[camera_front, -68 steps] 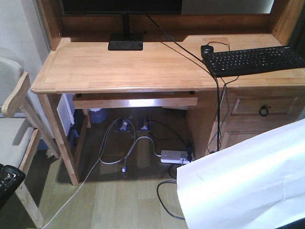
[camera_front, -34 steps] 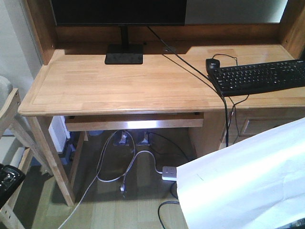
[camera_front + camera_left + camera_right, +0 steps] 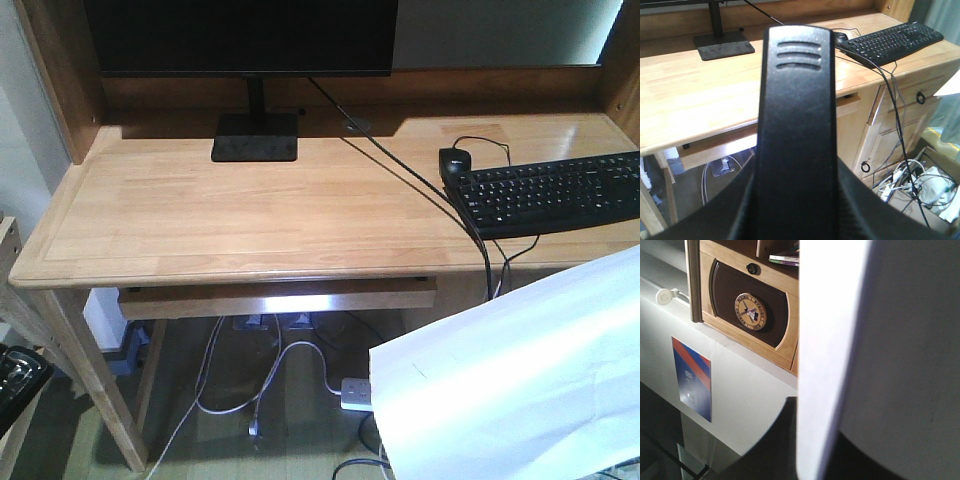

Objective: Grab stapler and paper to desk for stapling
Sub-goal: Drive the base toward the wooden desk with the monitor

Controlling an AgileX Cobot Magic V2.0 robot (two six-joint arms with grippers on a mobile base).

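Note:
The black stapler (image 3: 797, 125) fills the middle of the left wrist view, standing up between the dark fingers of my left gripper (image 3: 797, 212), which is shut on it. In the front view that gripper (image 3: 14, 378) shows only as a black shape at the lower left edge, below the desk. The white paper (image 3: 520, 380) hangs in the lower right corner, in front of the desk (image 3: 250, 215) and lower than its top. In the right wrist view the paper (image 3: 880, 340) rises edge-on out of my right gripper (image 3: 815, 455), which is shut on it.
On the desk stand a monitor (image 3: 240, 35) on a black foot (image 3: 255, 137), a black keyboard (image 3: 555, 192) and a mouse (image 3: 455, 160) at the right, with a cable (image 3: 420, 195) running across. A pull-out tray (image 3: 275, 298) hangs beneath. A power strip (image 3: 355, 392) and cables lie on the floor.
The desk has come closer and now fills more of the front view, and the chair at the left has slid almost out of frame. Paper and stapler stay held as before.

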